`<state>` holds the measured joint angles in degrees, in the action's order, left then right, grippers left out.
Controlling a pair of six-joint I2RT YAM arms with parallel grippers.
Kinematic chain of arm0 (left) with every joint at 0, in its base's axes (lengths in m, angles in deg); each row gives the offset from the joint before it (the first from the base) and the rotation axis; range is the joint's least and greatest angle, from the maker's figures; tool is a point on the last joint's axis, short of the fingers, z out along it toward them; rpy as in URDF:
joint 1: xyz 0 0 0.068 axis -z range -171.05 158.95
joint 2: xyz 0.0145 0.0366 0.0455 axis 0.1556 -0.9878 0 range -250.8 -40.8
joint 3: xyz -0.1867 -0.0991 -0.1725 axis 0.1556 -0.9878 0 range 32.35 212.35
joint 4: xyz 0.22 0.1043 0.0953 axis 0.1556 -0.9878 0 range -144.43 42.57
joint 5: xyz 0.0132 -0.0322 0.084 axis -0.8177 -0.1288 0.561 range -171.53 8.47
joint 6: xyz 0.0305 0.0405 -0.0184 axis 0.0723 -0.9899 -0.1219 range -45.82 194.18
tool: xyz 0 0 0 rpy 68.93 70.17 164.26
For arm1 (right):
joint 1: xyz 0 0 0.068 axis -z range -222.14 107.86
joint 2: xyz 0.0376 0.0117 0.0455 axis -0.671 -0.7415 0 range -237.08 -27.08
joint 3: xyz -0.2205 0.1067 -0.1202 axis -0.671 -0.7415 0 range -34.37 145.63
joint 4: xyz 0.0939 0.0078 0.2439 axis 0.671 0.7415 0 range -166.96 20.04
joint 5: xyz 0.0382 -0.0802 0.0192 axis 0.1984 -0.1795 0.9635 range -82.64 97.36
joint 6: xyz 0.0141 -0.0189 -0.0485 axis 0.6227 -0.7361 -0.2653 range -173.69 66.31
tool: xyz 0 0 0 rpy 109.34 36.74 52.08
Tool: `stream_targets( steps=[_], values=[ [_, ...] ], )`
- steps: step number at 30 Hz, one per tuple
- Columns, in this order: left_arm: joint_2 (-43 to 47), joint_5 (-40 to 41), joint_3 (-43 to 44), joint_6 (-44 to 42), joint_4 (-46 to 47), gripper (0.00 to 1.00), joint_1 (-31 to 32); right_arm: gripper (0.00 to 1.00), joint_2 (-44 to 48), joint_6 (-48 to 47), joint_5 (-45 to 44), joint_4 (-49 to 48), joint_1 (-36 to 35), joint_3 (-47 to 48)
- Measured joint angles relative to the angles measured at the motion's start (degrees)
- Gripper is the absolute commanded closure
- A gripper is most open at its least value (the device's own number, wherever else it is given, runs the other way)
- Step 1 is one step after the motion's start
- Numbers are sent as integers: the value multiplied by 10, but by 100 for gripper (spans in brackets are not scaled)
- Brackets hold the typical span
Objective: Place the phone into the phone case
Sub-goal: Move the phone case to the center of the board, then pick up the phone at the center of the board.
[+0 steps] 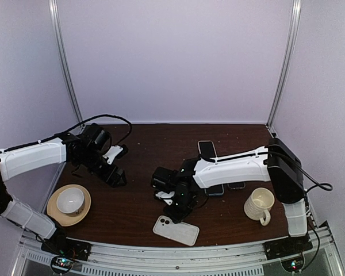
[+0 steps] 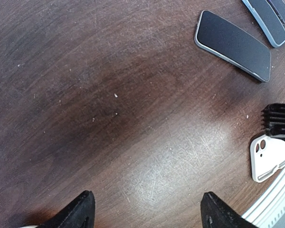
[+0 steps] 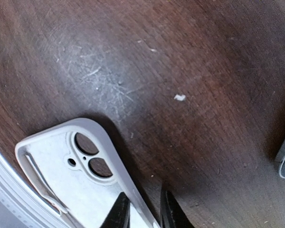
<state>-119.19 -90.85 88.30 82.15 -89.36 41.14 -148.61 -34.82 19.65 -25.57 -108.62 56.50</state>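
Phone case, white, is lying flat near the front edge of the bench, hollow side up, with the camera cut-out at its left end. Its long side wall is being pinched by the right gripper. One finger is sitting inside the case and the other outside over the wood, with the jaws drawn in close on the rim. The right arm is lying stretched leftward and downward across the bench to reach it.

Phone, dark and face up, is lying further back on the bench, well apart from the case and untouched. Another phone is being partly covered by the right arm. A third phone is only just showing beside it, under the arm's lower edge.

Left gripper is being held released, fingers spread wide and nothing between them. It is hanging over bare wood left of centre, well apart from the case and the phones. In the left wrist view the cut-out corner of the case is being caught at the right edge.

Cup is sitting on a saucer at the near left corner. A ribbed mug is standing at the near right, just beside the right arm.
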Motion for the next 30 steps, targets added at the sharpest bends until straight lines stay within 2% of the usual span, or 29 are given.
stream_targets(
  steps=[2, 4, 11, 16, 18, 20, 24, 25, 26, 30],
  values=[
    [0, 0, 0, 0, -1, 20, 0, 97, 0, 12, -5, -1, -1, 0],
    [0, -1, 0, 0, -1, 20, 0, 100, 0, 35, -18, 3, -5, 1],
    [0, -2, 0, -2, -2, 19, -1, 100, 16, 144, -85, 12, 0, -12],
    [0, -4, 0, -2, -2, 19, -3, 100, 29, 177, -101, -4, 9, -22],
    [0, -4, 0, -2, -2, 19, -3, 87, 29, 180, -100, -3, 11, -19],
    [0, -4, 0, -2, -2, 19, -3, 64, 29, 182, -99, -3, 13, -13],
    [0, -4, 0, -4, -2, 19, -4, 29, 29, 160, -98, 7, 19, 10],
    [0, -4, 0, -4, -2, 19, -4, 11, 29, 150, -98, 9, 20, 17],
    [0, -5, 0, -4, -2, 19, -4, 2, 29, 143, -97, 11, 23, 24],
    [0, -8, 0, -4, -2, 19, -4, 1, 30, 98, -91, 15, 50, 49]
  ],
)
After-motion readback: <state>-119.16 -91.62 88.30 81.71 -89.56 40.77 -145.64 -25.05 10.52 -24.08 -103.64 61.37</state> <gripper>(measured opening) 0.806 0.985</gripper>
